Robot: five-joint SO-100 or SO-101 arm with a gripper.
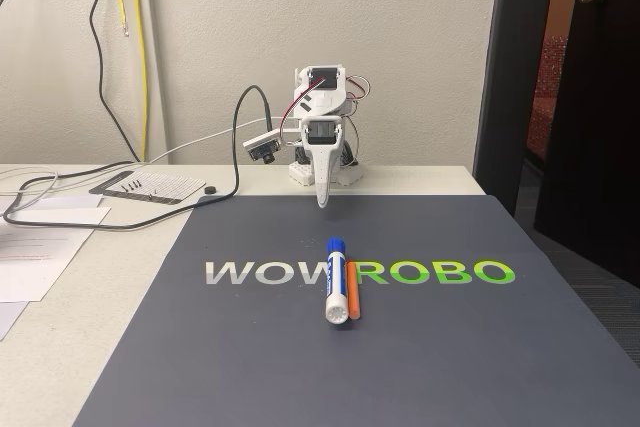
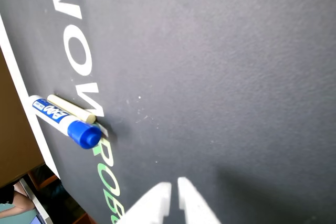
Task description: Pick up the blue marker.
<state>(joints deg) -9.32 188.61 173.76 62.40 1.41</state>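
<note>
Blue marker [image 1: 337,281] lies flat on the dark grey mat [image 1: 430,347], across the gap between the "WOW" and "ROBO" lettering [image 1: 360,273], its blue cap [image 1: 335,245] pointing toward the arm in the fixed view. A thin orange stick [image 1: 352,294] lies touching its right side there; in the wrist view that stick looks pale [image 2: 72,108].

Your gripper [image 1: 323,199] hangs near the mat's far edge, well apart from the marker, holding nothing. Its white fingertips [image 2: 193,198] stand almost together with a narrow slit between them, so you must spread them before descending.

Judging by looks, the marker is light and rigid with a smooth round barrel, likely to roll or slip. Take it mid-barrel, on the printed label [image 2: 50,113], jaws across its width. The stick alongside crowds one finger's path and may get caught.
</note>
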